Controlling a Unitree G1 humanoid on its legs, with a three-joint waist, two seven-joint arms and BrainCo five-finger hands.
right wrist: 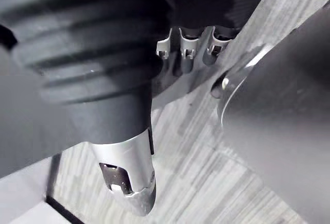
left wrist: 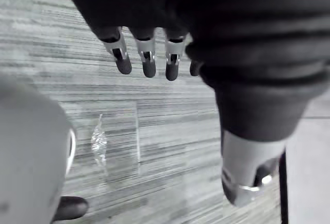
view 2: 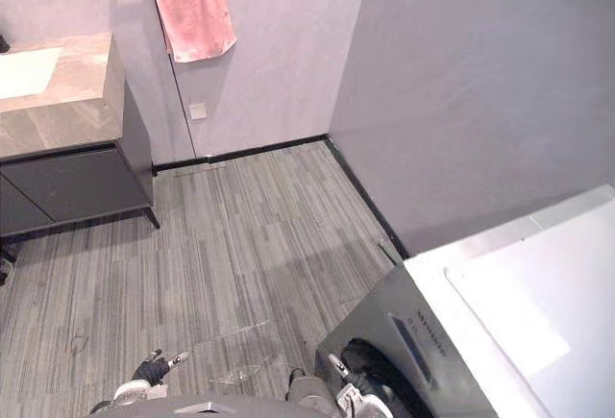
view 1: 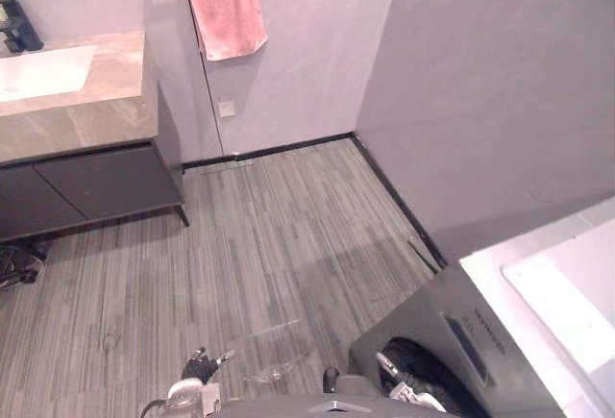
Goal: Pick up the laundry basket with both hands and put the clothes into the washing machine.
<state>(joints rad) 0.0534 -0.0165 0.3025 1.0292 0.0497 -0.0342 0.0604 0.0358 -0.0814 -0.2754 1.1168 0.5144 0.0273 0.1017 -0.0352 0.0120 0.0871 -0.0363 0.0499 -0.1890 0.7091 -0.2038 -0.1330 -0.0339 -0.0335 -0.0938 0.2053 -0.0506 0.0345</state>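
The washing machine stands at the lower right, with a grey front, a white top and a dark round drum opening. My right hand hangs just in front of that opening; its fingers are relaxed and hold nothing. My left hand hangs low at the bottom left over the floor. Its fingers point down straight, also with nothing in them. A clear, see-through panel lies low between the two hands, beside the machine's front.
A dark vanity with a stone top and a white sink stands at the far left. A pink towel hangs on the back wall. Grey striped floor runs from the vanity to the right wall.
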